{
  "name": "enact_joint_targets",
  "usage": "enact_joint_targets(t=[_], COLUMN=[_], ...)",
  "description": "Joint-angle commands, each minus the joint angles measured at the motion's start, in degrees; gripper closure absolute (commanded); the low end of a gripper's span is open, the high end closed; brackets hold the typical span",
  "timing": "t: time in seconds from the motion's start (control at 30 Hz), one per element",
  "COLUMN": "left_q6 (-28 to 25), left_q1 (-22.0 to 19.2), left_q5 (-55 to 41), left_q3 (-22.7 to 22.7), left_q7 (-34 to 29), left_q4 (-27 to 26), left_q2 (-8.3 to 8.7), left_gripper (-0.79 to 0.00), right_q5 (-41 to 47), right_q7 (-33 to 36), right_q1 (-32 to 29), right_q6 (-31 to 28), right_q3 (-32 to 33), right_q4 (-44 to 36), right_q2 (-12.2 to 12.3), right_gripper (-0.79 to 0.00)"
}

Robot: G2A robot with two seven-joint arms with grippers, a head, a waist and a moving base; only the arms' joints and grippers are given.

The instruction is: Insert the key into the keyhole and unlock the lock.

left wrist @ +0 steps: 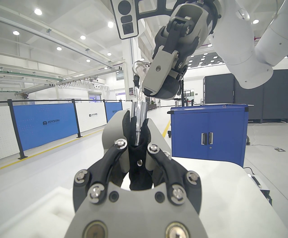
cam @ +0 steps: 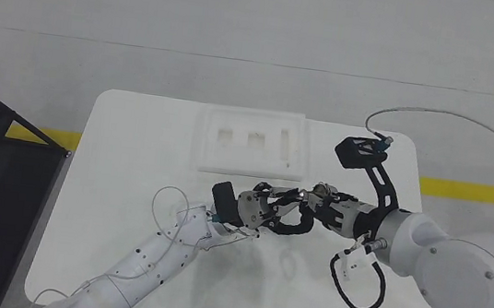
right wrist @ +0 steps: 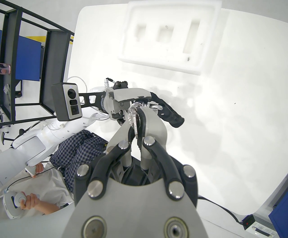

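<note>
At centre of top view, above white table (cam: 121, 194), two arms met tip to tip. Left gripper (left wrist: 136, 120) clamped on chrome lock (left wrist: 139, 111), held upright at middle of left wrist frame. Right gripper (right wrist: 135, 126) pinched tight on key (left wrist: 141, 91), key ring (left wrist: 140, 66) just above. Key blade touched lock's top end; depth of entry unclear. White foam tray (cam: 206, 144) lay at table's upper centre, apart from both.
</note>
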Motion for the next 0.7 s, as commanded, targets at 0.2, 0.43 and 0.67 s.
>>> enact_joint_targets(t=[0.2, 0.43, 0.67], left_q6=[0.86, 2.06, 1.3], left_q1=[0.06, 0.47, 0.8], left_q5=[2.53, 4.76, 4.54], left_q3=[-0.48, -1.11, -1.84], left_q7=[-0.44, -0.71, -1.04], left_q4=[-0.48, -1.13, -1.89], left_q2=[0.1, 0.33, 0.45], left_gripper=[0.0, 0.0, 0.0], right_q5=[0.23, 0.76, 1.94], right_q7=[-0.8, -1.41, -1.6], right_q1=[0.73, 1.64, 3.56], right_q6=[0.81, 1.42, 1.61], right_q3=[-2.08, -3.62, -4.29], right_q4=[0.0, 0.0, 0.0], right_q2=[0.35, 1.37, 2.51], right_gripper=[0.0, -0.022, -0.785])
